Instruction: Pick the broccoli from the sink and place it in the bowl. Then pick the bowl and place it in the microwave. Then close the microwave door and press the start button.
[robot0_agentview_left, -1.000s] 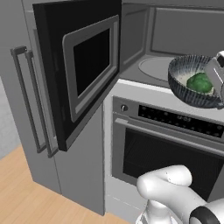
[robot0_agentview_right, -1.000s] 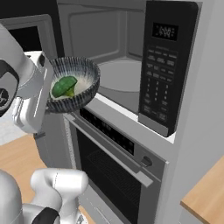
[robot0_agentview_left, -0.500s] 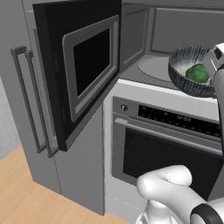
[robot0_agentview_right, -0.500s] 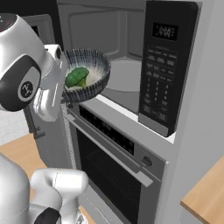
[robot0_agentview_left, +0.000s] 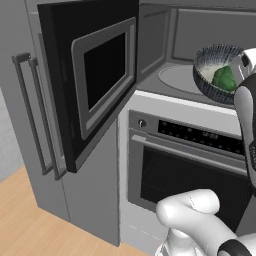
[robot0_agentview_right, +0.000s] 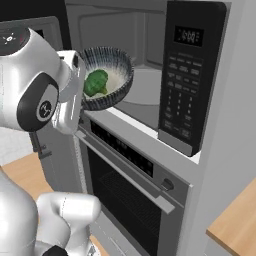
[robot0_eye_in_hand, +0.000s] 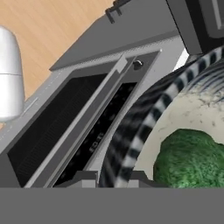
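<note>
**Ana:** Pincer (robot0_eye_in_hand: 114, 177) first: what has it got?

**Ben:** Its two dark fingertips (robot0_eye_in_hand: 85, 177) straddle the ribbed wall of the bowl (robot0_agentview_right: 111, 85), one outside and one inside, pinching the rim. That shows best in the hand view, where the striped wall rises right between the tips.

**Ana:** And the broccoli (robot0_agentview_right: 95, 82)?

**Ben:** Inside the bowl, on the whitish floor, lying toward the gripped side, so it sits just beside the inner fingertip. The bowl is tipped, with its mouth partly facing the cameras.

**Ana:** Where is all that against the microwave (robot0_agentview_left: 200, 45)?

**Ben:** At the front edge of the open cavity, above the oven (robot0_agentview_left: 185, 165) control strip. The pale turntable (robot0_agentview_left: 177, 80) lies further in. I judge the bowl is not resting on anything yet.

**Ana:** What worries you?

**Ben:** Three things. A grip on one rim only lets the bowl swing, and with this tilt the floret could roll out over the lower edge. The far rim could knock the front lip of the cavity or the keypad panel (robot0_agentview_right: 182, 75) if it goes in too low or too far to that side. And the microwave door (robot0_agentview_left: 95, 85) stands wide; the arm's elbow passing near it could nudge it
</note>
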